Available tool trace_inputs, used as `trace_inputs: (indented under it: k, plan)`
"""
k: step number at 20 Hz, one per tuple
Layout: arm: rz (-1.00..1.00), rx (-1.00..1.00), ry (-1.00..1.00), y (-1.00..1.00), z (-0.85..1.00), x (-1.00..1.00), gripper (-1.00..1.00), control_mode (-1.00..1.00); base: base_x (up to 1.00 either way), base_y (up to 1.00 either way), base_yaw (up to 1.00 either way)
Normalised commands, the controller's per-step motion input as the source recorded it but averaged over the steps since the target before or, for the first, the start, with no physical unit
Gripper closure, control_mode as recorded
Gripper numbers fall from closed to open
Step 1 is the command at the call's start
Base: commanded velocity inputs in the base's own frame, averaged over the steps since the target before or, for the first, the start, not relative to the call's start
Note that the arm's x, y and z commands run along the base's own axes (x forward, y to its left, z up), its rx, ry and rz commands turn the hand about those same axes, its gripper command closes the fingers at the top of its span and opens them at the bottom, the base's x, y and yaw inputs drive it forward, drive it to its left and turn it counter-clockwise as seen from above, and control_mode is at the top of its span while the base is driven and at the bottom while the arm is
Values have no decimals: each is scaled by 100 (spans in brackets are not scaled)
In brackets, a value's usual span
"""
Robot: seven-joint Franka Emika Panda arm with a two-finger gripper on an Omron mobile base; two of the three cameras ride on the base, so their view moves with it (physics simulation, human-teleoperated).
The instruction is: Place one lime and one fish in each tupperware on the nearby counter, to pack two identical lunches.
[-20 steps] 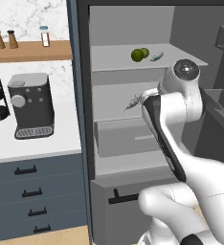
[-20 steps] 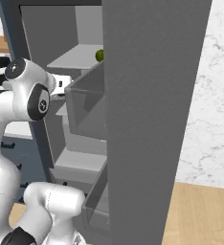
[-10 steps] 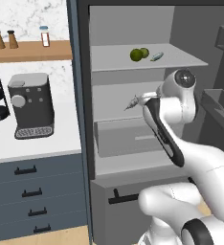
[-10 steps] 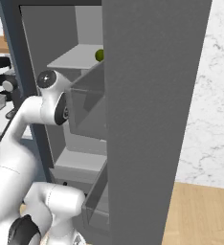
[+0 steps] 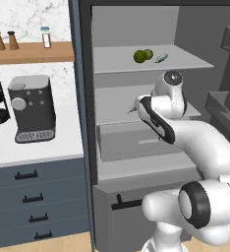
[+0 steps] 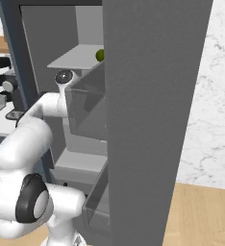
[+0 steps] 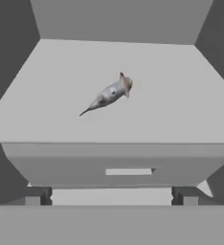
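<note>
Fish (image 7: 109,94) alone on middle shelf | limes (image 5: 142,55) overlap, top shelf | tool (image 7: 112,195) tips apart, empty

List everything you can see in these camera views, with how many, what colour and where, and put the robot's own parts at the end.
limes: two, yellowish-green, side by side on the fridge's upper shelf
fish on upper shelf: one, pale silvery, just to the right of the limes
fish on lower shelf: one, silvery-grey, lying alone on the shelf ahead of the hand camera
fridge: one, dark grey, door open, grey shelves
fridge drawer: one, grey, below the shelves
coffee machine: one, dark grey, on the white counter left of the fridge
bottles: three, small, on the wooden wall shelf
arm: one, white with dark joints, reaching into the fridge
end effector: one, dark fingertips apart, nothing between them
</note>
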Motion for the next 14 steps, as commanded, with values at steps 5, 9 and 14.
trace_inputs:
  k: [5,9,14]
  plan:
    - [-6,0,0,2,-48,84,-100,-100,0,0,0]
    - [-16,0,1,20,-24,98,-100,-100,0,0,0]
    - [-10,5,2,3,-12,52,-100,-100,0,0,0]
